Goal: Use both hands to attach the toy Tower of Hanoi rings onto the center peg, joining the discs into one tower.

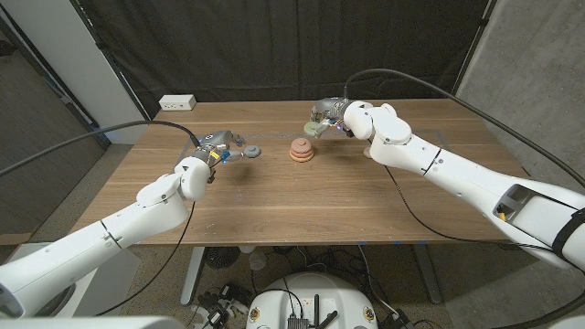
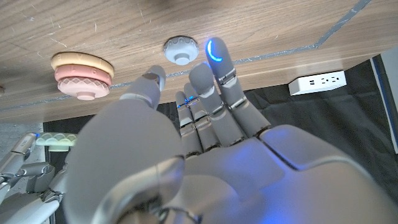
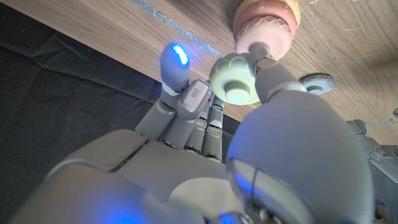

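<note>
wooden table (image 1: 366,201): right robot hand (image 1: 326,117) grips green ring (image 3: 234,78), left robot hand (image 1: 222,146) released beside grey ring (image 1: 250,151).

No text, label or number can be read anywhere.

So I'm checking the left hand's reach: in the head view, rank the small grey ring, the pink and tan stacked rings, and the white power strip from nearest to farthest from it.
1. Small grey ring: right beside the left hand, toward the table's centre.
2. White power strip: behind the hand, at the table's far edge.
3. Pink and tan stacked rings: at the centre, past the grey ring.

The last two are fairly close.
</note>
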Motion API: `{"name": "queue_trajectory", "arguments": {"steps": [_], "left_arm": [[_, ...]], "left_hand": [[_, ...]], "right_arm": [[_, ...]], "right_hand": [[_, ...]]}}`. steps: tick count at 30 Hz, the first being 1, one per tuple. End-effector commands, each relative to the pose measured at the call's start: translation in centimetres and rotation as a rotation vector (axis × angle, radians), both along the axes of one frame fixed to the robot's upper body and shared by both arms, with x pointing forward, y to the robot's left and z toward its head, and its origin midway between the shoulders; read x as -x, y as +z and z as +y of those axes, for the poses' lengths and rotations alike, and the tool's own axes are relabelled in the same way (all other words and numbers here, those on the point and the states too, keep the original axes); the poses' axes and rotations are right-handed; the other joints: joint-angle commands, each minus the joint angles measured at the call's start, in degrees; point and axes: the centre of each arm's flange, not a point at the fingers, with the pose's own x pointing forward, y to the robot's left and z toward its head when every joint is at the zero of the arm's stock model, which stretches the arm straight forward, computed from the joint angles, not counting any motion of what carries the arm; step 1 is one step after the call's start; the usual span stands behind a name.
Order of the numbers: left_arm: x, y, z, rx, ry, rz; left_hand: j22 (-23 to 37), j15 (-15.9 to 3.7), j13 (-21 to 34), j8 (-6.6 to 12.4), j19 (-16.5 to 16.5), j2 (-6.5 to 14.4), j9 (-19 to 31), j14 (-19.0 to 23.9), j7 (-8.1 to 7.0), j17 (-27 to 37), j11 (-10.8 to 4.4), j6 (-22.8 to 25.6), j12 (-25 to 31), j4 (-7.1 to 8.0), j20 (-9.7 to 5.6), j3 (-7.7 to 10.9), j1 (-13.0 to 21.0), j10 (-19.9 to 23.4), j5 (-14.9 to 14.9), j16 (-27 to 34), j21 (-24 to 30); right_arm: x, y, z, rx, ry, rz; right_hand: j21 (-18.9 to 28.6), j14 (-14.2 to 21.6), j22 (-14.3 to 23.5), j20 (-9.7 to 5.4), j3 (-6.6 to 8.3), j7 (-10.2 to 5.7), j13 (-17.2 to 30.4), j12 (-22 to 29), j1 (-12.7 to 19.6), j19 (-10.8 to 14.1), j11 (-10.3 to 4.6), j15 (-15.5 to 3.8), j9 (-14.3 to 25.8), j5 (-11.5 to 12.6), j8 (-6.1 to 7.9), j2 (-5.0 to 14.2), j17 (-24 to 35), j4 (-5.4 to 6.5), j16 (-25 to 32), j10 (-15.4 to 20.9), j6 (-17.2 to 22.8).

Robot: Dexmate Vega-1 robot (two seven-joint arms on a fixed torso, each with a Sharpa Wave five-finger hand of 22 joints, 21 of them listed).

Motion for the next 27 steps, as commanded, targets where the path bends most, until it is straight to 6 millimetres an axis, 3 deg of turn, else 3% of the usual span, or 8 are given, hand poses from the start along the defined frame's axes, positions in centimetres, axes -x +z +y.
{"name": "queue_trajectory", "arguments": {"steps": [1, 27], "left_arm": [[-0.1, 0.1, 0.0, -0.001, -0.003, 0.0], [-0.1, 0.1, 0.2, -0.005, 0.003, 0.005]], "left_hand": [[0.0, -1.05, 0.2, -0.17, -0.1, 0.0, 0.3, 0.5, 0.1, 0.3, -0.01, 0.5, 0.0, 0.12, -6.13, 0.17, -0.1, 0.4, 0.1, 0.4, 0.3], [0.0, -1.05, 0.2, -0.19, -0.1, 0.0, 0.3, 0.4, 0.07, 0.2, 0.15, 0.6, -0.1, 0.18, -6.11, 0.39, -0.3, 0.5, 0.1, 0.4, 0.4]], "right_arm": [[-0.6, 0.3, 1.9, 0.028, 0.031, 0.018], [-3.3, 0.2, 4.6, 0.089, 0.009, 0.08]], "right_hand": [[-0.1, 0.7, 0.1, -0.25, 0.87, -7.26, 3.4, 0.0, 1.7, 0.8, -10.03, -0.49, 0.2, 0.3, 5.03, 2.84, 0.1, 0.28, 0.4, 10.9, 9.6], [-0.3, 0.9, -0.1, -0.24, 1.05, -7.18, 4.0, -0.7, 1.8, 0.7, -9.95, -0.48, 0.2, 0.4, 5.12, 3.09, 0.1, 0.34, 0.3, 11.6, 9.9]]}}
